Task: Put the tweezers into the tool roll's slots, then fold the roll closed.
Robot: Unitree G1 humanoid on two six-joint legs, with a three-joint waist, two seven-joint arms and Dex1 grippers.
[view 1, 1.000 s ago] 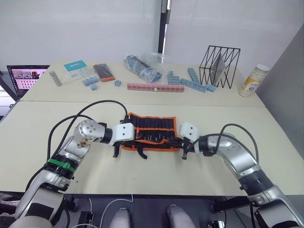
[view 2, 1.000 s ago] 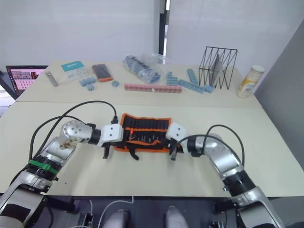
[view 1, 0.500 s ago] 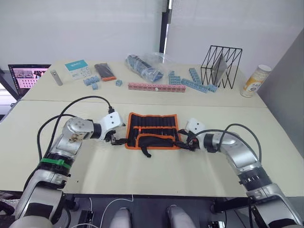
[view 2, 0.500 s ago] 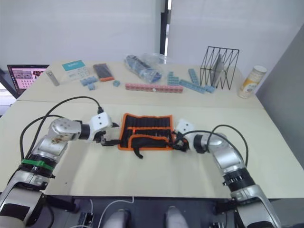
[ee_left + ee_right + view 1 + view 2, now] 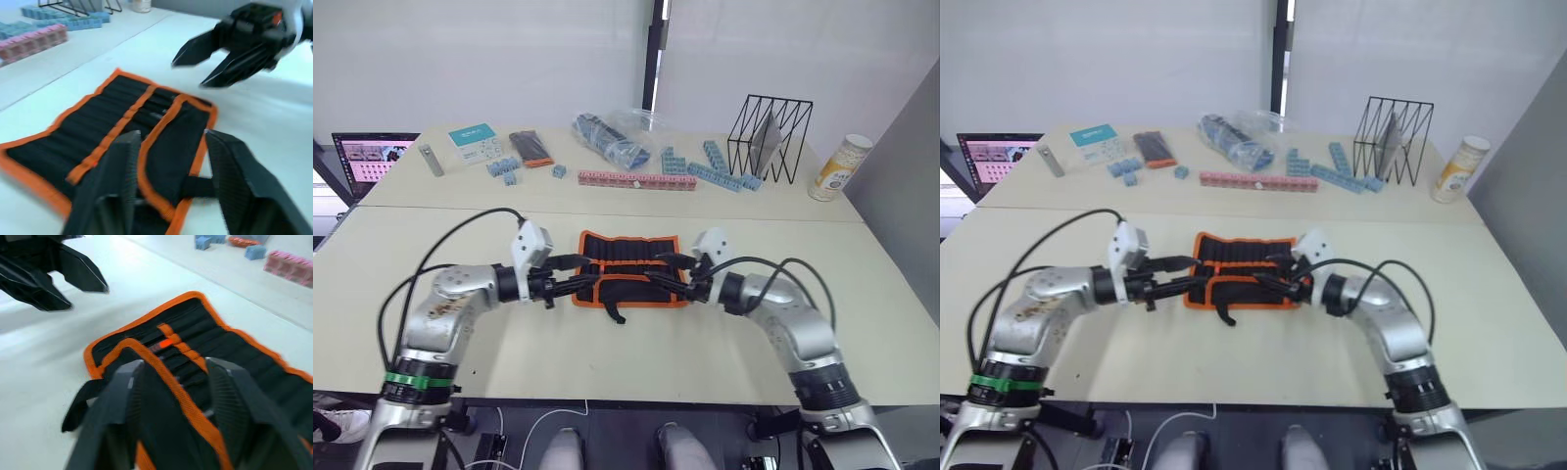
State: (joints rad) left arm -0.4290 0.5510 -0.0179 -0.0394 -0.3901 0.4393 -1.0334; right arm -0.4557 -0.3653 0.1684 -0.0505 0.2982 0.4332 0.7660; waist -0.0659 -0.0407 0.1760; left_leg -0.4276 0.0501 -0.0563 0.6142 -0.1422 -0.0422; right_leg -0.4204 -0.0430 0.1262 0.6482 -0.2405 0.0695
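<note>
Currently the roll (image 5: 628, 274) lies on the table (image 5: 636, 343), near flap folded up; left gripper (image 5: 570, 276) and right gripper (image 5: 673, 272) flank it, both spread, empty

The left gripper (image 5: 168, 161) hangs low over the tool roll (image 5: 112, 132), its two black fingers spread apart above the folded-over flap. The roll lies flat on the pale table (image 5: 274, 132), orange trim all round, an orange band crossing its rows of slots (image 5: 105, 110). Beyond the roll the right gripper (image 5: 205, 61) points in, fingers parted. Pink blocks (image 5: 34, 41) and blue blocks (image 5: 73, 22) sit towards the table's far edge.
</note>
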